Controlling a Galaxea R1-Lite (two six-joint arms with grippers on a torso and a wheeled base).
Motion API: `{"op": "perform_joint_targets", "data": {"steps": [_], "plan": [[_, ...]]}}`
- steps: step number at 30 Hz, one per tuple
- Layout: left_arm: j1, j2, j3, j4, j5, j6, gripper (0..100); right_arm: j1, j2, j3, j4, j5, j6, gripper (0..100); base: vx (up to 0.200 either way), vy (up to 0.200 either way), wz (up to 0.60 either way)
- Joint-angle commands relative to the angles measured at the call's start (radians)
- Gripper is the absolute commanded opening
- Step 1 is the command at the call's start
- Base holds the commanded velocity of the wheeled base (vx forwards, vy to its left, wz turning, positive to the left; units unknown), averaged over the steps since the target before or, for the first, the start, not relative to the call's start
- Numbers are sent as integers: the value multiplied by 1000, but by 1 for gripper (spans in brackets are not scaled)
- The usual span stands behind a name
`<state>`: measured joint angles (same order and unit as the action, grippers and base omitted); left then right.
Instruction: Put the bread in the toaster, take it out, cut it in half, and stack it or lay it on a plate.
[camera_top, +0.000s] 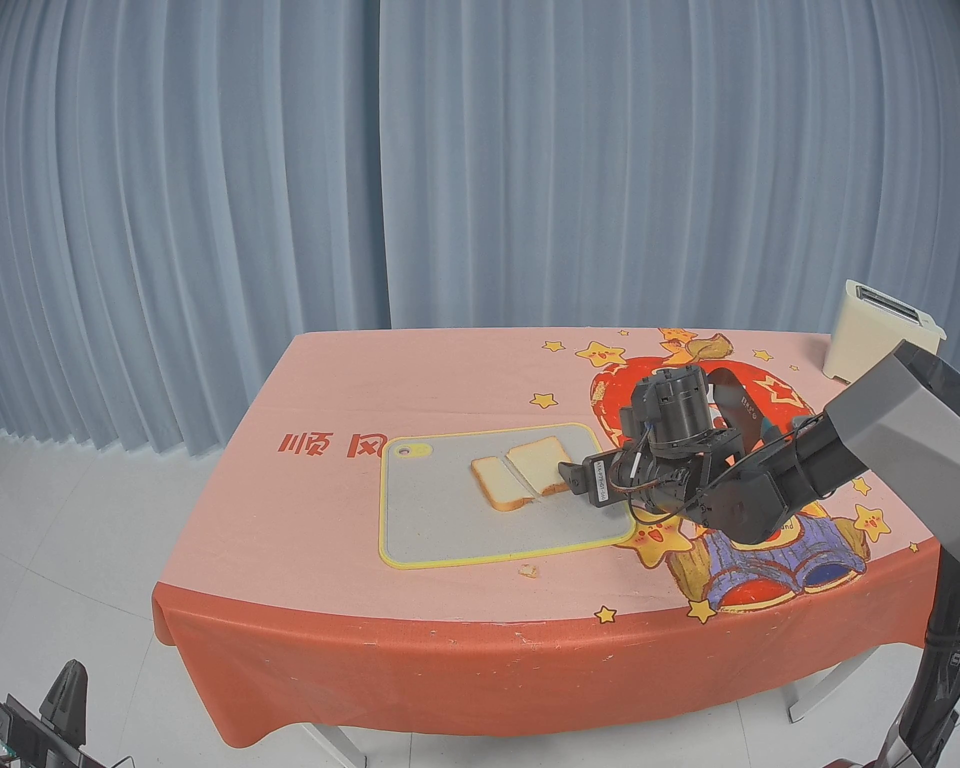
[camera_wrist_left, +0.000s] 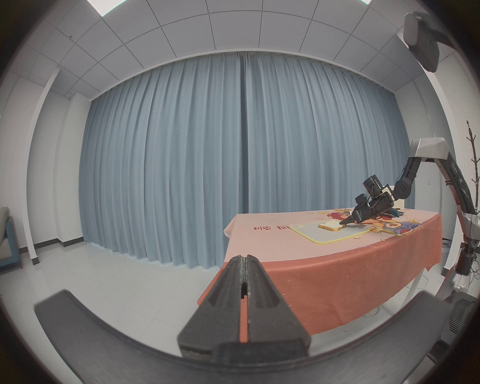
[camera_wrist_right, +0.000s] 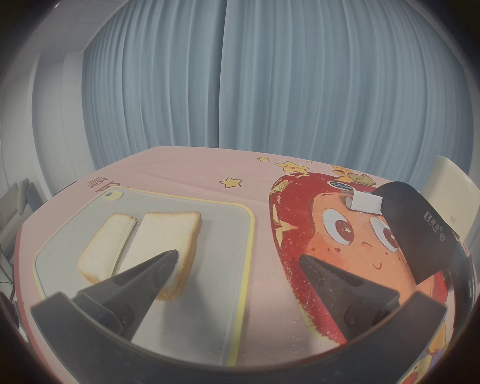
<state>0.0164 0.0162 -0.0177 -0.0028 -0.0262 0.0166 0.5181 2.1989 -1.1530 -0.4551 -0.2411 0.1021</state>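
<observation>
Two halves of a bread slice (camera_top: 498, 482) (camera_top: 540, 463) lie side by side on a grey cutting board with a yellow rim (camera_top: 440, 530). My right gripper (camera_top: 572, 480) hangs low at the board's right edge, open and holding nothing. In the right wrist view one fingertip (camera_wrist_right: 165, 262) overlaps the corner of the nearer half (camera_wrist_right: 167, 232), while the other half (camera_wrist_right: 105, 245) lies beyond it. Whether the fingertip touches the bread is unclear. My left gripper (camera_wrist_left: 243, 295) is shut and empty, down off the table's front left corner (camera_top: 60, 710).
A black knife (camera_wrist_right: 415, 230) lies on the tablecloth behind the right gripper (camera_top: 745, 400). A cream toaster (camera_top: 880, 343) stands at the table's back right corner. A crumb (camera_top: 528, 571) lies in front of the board. The table's left part is bare cloth.
</observation>
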Motion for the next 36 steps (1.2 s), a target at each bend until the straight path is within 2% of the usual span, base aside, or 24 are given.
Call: {"op": "perform_joint_targets", "data": {"steps": [1, 7, 8, 30, 36], "plan": [[0, -16, 18, 0, 0, -1, 0, 0, -4, 2, 4, 0, -1, 100, 0, 0, 0], [0, -16, 18, 0, 0, -1, 0, 0, -5, 9, 4, 0, -1, 100, 0, 0, 0], [0, -16, 18, 0, 0, 0, 0, 2, -5, 10, 4, 0, -1, 0, 0, 0, 0], [0, -16, 18, 0, 0, 0, 0, 7, -19, 16, 3, -7, 1, 0, 0, 0, 0], [0, -16, 18, 0, 0, 0, 0, 14, -93, 39, 1, -15, 4, 0, 0, 0, 0]]}}
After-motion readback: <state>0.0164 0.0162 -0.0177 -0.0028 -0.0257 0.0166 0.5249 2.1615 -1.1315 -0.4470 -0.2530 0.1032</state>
